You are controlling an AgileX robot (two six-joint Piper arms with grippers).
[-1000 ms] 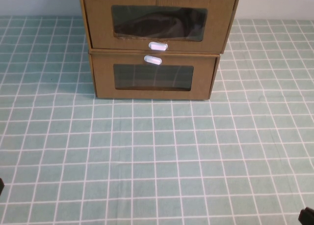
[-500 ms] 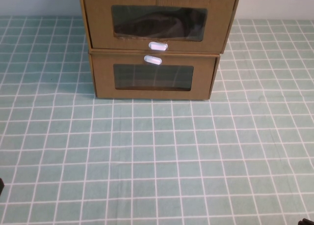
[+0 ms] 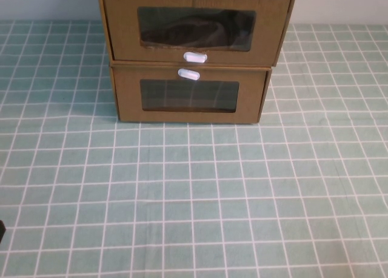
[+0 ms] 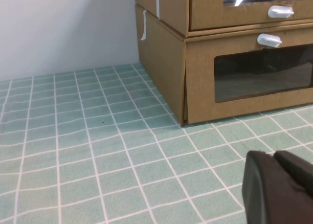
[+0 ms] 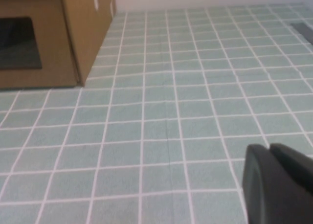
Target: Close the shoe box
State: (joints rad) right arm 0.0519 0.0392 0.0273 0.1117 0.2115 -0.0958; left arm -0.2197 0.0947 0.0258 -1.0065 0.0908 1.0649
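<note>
From above, we see two stacked brown cardboard shoe boxes (image 3: 189, 53) at the table's far edge, fronts flush. Our left gripper (image 4: 279, 187) and right gripper (image 5: 276, 185) hover low near the front corners, fingers together.

Right end effector (image 5: 279, 185) fingers together above green checked cloth (image 5: 186, 111) — shoe box (image 5: 54, 33) well apart.

no readable text, labels or numbers anywhere
</note>
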